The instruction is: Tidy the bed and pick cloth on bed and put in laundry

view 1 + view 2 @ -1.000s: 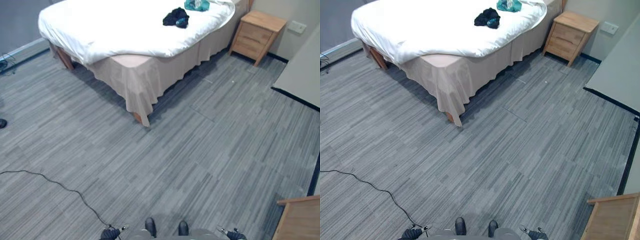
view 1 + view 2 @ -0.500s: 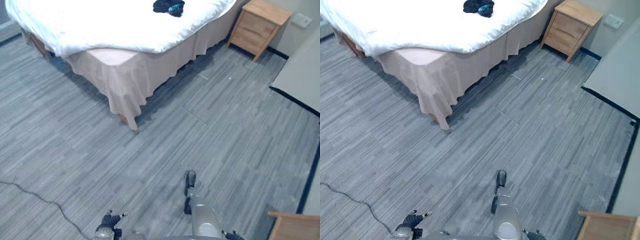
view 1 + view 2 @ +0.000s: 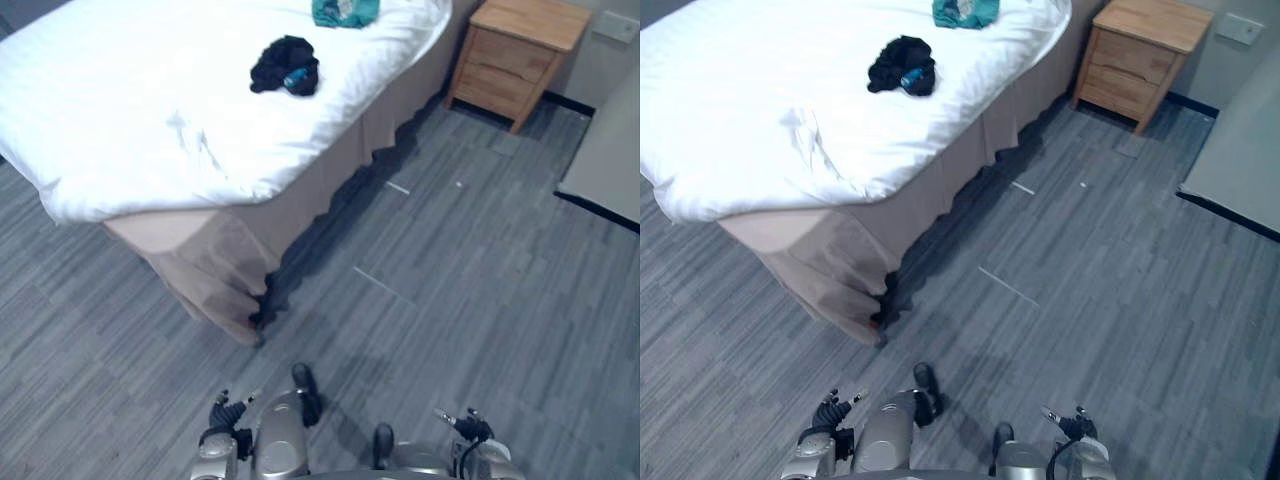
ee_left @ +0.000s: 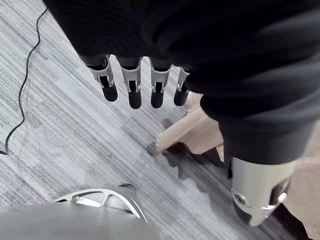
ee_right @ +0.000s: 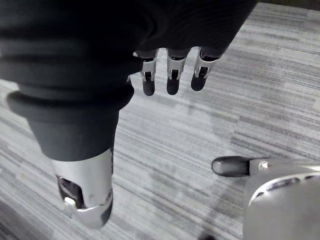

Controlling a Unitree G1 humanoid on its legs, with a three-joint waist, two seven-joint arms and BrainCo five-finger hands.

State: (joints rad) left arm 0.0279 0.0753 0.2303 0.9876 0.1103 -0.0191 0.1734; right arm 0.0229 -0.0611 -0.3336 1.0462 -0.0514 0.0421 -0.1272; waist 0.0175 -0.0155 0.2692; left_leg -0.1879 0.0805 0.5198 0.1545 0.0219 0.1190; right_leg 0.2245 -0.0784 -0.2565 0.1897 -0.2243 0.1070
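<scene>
Your black cloth [image 3: 285,67] lies bunched on top of the bed [image 3: 100,150], out on the white duvet [image 3: 190,135] toward the head end and nearer the side that faces the nightstand [image 3: 515,50], with a small blue patch showing in it. Farther up the bed, right at the head end, you can see a teal cloth [image 3: 345,10]. The frame edge cuts it off, so it may be a garment, but I can't tell for sure. The duvet is wrinkled near the bed's foot corner, and the beige skirt [image 3: 200,270] hangs below it down to the floor [image 5: 210,130]. The wooden nightstand stands just beside the bed's head end. Both hands are low, well apart from the bed and short of its foot corner. The left hand [image 4: 131,87] has its fingers hanging straight, side by side with slim gaps, the thumb off to one side, holding nothing. The right hand [image 5: 171,77] is the same, its fingers straight and loosely spread above the grey floor, touching nothing.
</scene>
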